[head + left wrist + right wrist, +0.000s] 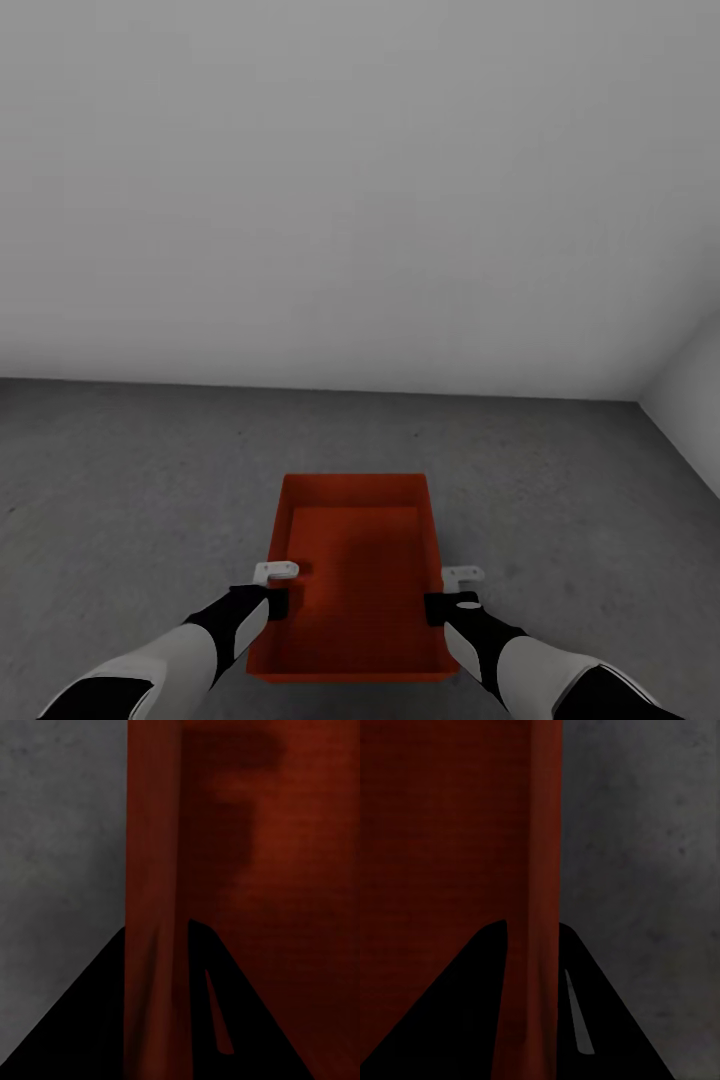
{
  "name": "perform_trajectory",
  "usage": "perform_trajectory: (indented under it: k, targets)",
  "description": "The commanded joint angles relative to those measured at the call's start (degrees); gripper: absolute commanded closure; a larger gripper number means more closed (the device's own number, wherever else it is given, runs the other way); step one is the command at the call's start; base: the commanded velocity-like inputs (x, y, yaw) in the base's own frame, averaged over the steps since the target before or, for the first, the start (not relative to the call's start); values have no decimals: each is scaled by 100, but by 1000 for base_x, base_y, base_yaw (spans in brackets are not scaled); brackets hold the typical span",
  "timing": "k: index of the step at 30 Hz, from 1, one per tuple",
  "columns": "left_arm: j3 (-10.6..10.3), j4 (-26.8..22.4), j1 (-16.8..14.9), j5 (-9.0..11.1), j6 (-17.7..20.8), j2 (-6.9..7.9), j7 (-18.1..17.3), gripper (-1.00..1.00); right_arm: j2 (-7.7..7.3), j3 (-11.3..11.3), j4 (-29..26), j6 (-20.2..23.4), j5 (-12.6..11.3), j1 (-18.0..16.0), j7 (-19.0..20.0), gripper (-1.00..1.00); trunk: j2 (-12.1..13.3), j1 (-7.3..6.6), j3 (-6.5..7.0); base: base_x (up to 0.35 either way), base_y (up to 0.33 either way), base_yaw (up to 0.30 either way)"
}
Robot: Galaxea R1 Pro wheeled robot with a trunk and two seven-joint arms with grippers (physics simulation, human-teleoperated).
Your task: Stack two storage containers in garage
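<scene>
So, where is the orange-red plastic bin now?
In the head view, the orange-red rectangular plastic bin sits low at centre above the dark grey concrete floor, between the left claw and right claw, each straddling a side wall.

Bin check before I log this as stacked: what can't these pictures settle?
- Whether the bin is one or two nested: the head view's steep angle hides the walls' outsides.
- Whether it rests on the floor: its underside is hidden.
- Left gripper and right gripper fingertips: the bin's walls between them cover the contact.
</scene>
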Motion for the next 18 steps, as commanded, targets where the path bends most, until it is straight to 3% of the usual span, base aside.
perform_trajectory:
  k: [1,18]
  targets:
    - [32,-35,-3,-9,15,-10,32,100,42,97,19,-4,-140,-1,5,100,-43,22,-25,0,0,0]
    - [32,-35,1,-9,15,-10,32,100,43,101,21,-8,-140,-1,5,100,-725,395,-476,0,0,0]
